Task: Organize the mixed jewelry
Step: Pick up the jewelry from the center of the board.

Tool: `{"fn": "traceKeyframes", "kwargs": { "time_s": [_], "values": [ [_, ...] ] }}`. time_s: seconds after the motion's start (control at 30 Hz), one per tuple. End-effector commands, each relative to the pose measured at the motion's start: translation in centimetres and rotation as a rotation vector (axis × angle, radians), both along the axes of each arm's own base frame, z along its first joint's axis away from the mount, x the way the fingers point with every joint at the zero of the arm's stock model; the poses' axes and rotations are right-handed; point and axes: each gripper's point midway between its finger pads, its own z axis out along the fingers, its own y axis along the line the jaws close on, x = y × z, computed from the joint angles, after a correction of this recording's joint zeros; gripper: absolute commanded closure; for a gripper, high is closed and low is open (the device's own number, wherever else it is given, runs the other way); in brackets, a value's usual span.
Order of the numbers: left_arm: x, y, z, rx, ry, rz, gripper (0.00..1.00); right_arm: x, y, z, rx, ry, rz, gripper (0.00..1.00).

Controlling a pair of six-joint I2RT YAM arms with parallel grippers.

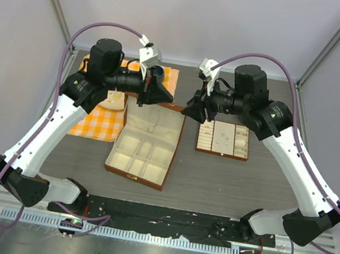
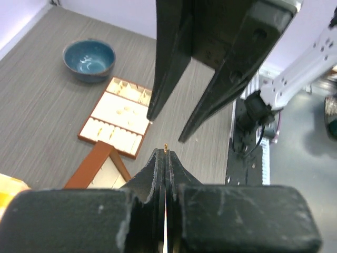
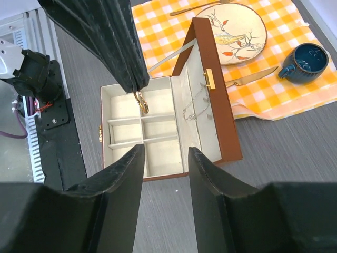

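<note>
Tabletop [image 1: 213, 181] of grey wood grain is sitting between pale walls [image 1: 209, 15]. Left gripper [image 3: 138, 87] is pinching a tiny gold ring [image 3: 141, 101] above the open brown box [image 3: 122, 108]; right gripper [image 3: 166, 153] is hanging spread and empty. Silver chain [image 3: 196, 105] is lying inside the box's lid [image 3: 224, 126], beside the checked cloth [image 3: 316, 89] at far left.

The grey wood-grain tabletop [image 1: 213, 181] carries 4 things. An orange-checked cloth [image 1: 95, 124] lies at the far left. An open brown box [image 1: 140, 158] sits mid-table just beside it. A flat slotted tray [image 1: 224, 140] lies to the right, and a blue bowl [image 2: 89, 59] stands near that tray.
</note>
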Motion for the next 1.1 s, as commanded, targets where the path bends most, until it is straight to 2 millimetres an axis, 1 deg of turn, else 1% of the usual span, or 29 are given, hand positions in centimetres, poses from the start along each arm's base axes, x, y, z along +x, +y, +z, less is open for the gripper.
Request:
{"fn": "traceKeyframes", "kwargs": {
  "time_s": [0.0, 0.07, 0.1, 0.17, 0.2, 0.23, 0.27, 0.3, 0.33, 0.37, 0.4, 0.47, 0.5, 0.57, 0.73, 0.83, 1.07],
  "values": [
    [1.2, -0.6, 4.4, -0.156, 0.031, 0.081, 1.0, -0.4, 0.6, 2.8, 0.111, -0.042, 0.04, 0.55],
    [1.2, -0.7, 4.8, -0.187, 0.085, 0.091, 1.0, -0.3, 0.8, 3.1, 0.124, -0.046, 0.047, 0.54],
    [1.4, -0.9, 5.4, -0.214, 0.086, 0.093, 1.0, -0.3, 0.9, 3.4, 0.132, -0.049, 0.057, 0.54],
    [1.4, -1.1, 5.4, -0.246, 0.162, 0.09, 1.0, -0.3, 1.2, 3.5, 0.138, -0.046, 0.071, 0.53],
    [1.5, -1.2, 6.0, -0.272, 0.155, 0.087, 1.0, -0.3, 1.3, 3.9, 0.146, -0.049, 0.079, 0.53],
    [1.7, -1.3, 5.5, -0.277, 0.18, 0.086, 1.0, -0.4, 1.4, 4.1, 0.154, -0.049, 0.092, 0.53],
    [1.6, -1.4, 5.4, -0.294, 0.221, 0.081, 1.0, -0.5, 1.6, 4.2, 0.158, -0.049, 0.1, 0.53],
    [1.7, -1.5, 5.8, -0.312, 0.204, 0.076, 1.0, -0.5, 1.6, 4.3, 0.161, -0.047, 0.104, 0.53],
    [1.8, -1.5, 5.1, -0.312, 0.223, 0.077, 1.0, -0.5, 1.7, 4.4, 0.165, -0.05, 0.11, 0.53],
    [1.6, -1.5, 5.4, -0.33, 0.22, 0.061, 1.0, -0.5, 1.7, 4.6, 0.168, -0.053, 0.112, 0.53],
    [1.7, -1.6, 4.9, -0.332, 0.239, 0.063, 1.0, -0.5, 1.7, 4.7, 0.17, -0.057, 0.111, 0.53],
    [1.5, -1.5, 5.3, -0.357, 0.227, 0.042, 1.0, -0.1, 1.6, 4.8, 0.172, -0.066, 0.101, 0.53],
    [1.4, -1.5, 5.2, -0.365, 0.256, 0.039, 1.0, 0.1, 1.6, 4.8, 0.172, -0.065, 0.096, 0.53],
    [1.3, -1.5, 5.3, -0.375, 0.254, 0.036, 1.0, 0.3, 1.6, 4.8, 0.177, -0.062, 0.096, 0.53],
    [1.2, -1.2, 5.0, -0.372, 0.253, 0.037, 1.0, 0.7, 1.7, 4.5, 0.182, -0.051, 0.085, 0.54],
    [1.0, -1.1, 5.0, -0.368, 0.247, 0.032, 1.0, 1.0, 1.5, 4.8, 0.191, -0.054, 0.081, 0.55],
    [0.9, -1.0, 4.4, -0.358, 0.245, 0.037, 1.0, 0.7, 1.3, 5.6, 0.208, -0.059, 0.094, 0.59]
  ]
}}
